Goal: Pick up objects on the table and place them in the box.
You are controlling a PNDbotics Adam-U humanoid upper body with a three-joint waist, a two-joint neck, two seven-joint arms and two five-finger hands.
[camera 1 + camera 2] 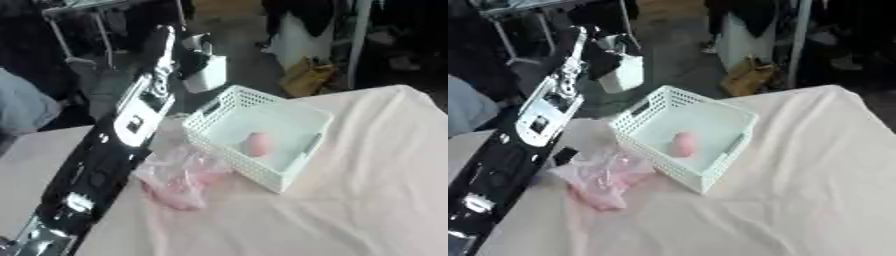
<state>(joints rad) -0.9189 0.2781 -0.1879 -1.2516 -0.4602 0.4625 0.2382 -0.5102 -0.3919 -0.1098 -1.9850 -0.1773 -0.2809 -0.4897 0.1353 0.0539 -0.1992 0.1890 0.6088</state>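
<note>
Left eye view shows me a pink ball (pixel 255 144) in the basket (pixel 302 114), bag (pixel 182 181) beside it, left arm (pixel 114 145) raised; one robot hand visible.

You are working in what looks like a workshop or lab space, not a home. A table (pixel 367 200) draped in pale cloth fills the lower right of the frame, with a white basket (pixel 302 165) on it. Beyond its far edge lies a bare grey floor (pixel 249 65). A table with metal legs (pixel 79 35) stands at upper left, a yellow-brown bag (pixel 306 75) sits on the floor at upper centre, and dark clutter lines the top edge.
</note>
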